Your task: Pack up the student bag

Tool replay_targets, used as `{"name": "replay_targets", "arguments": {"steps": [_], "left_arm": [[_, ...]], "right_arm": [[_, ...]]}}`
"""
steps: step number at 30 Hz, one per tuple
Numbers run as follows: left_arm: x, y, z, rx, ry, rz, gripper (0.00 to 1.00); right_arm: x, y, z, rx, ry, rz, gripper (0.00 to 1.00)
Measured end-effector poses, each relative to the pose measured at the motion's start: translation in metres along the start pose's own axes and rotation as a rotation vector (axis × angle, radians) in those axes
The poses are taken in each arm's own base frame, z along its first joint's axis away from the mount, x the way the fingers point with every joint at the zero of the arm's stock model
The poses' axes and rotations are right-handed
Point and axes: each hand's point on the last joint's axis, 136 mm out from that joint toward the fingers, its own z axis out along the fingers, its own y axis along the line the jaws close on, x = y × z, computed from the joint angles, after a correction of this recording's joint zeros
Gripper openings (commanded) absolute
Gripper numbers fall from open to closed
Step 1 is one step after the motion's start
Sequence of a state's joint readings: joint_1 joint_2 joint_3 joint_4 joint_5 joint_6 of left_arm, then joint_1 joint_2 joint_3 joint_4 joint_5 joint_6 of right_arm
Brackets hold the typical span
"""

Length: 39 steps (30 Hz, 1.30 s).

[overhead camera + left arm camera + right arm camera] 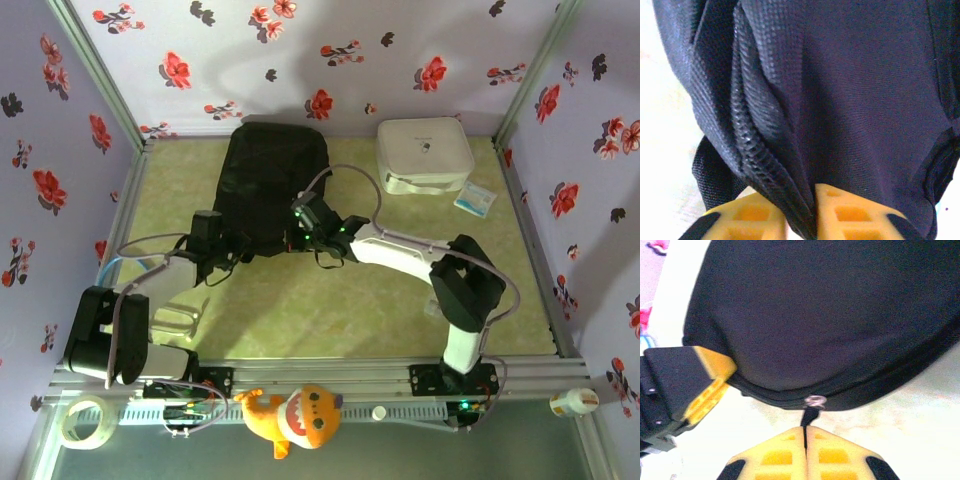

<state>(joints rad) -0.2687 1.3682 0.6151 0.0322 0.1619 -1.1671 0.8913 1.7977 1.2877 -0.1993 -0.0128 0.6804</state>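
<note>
Floral-papered walls are seen around a yellow-green table [400, 300] in the overhead view. The student bag [272, 180] is laid at the far middle of the table, slightly to the left. A white zip case [424, 155] is set to its right, apart from it, and a small blue packet [474, 199] is placed just beside the case's near right corner. The left pincer [213, 252] is held at the bag's near left edge, and the right pincer [304, 226] at its near right edge. On the near rail, an orange plush shark [293, 417], a tape roll [85, 420] and a small white bottle [573, 402] are found.

From the left wrist, black woven fabric of the student bag [855, 100] is seen close up. A fold of it, with a run of zipper teeth [747, 135] along it, is pinched in the left pincer [801, 212], whose yellow fingers [756, 214] are clenched on the fabric.

From the right wrist, the bag's rounded near edge [830, 315] is seen held up above the pale table. A metal slider [815, 400] is fixed on its seam, and the black zipper pull [809, 416] hanging from it is gripped by the right pincer [805, 440], whose jaws are pressed together on it. At the left of this view, a yellow finger of the left pincer [710, 382] is seen touching the bag's edge.
</note>
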Motion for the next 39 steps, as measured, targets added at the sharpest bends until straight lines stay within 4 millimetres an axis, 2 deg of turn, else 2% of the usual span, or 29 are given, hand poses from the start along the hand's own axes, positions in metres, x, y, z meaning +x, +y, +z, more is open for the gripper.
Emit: {"name": "replay_targets", "arguments": {"steps": [7,13,16,22,33,39], "left_arm": [[0.001,-0.004,-0.002,0.001,0.000,0.024,0.00],[0.005,-0.007,-0.011,0.008,0.012,0.040,0.00],[0.009,-0.001,-0.013,-0.015,0.028,0.052,0.00],[0.016,0.010,-0.018,-0.061,0.058,0.077,0.00],[0.028,0.011,-0.022,-0.050,0.121,0.139,0.00],[0.039,0.013,-0.023,-0.048,0.175,0.194,0.00]], "right_arm": [[-0.002,-0.031,-0.006,0.170,-0.038,-0.034,0.00],[-0.010,-0.052,-0.012,0.288,-0.081,-0.041,0.00],[-0.017,-0.061,-0.015,0.324,-0.101,-0.034,0.00],[-0.034,-0.092,-0.016,0.405,-0.122,0.004,0.00],[-0.053,-0.111,-0.010,0.457,-0.125,-0.003,0.00],[-0.056,-0.116,-0.003,0.484,-0.091,-0.037,0.00]]}}
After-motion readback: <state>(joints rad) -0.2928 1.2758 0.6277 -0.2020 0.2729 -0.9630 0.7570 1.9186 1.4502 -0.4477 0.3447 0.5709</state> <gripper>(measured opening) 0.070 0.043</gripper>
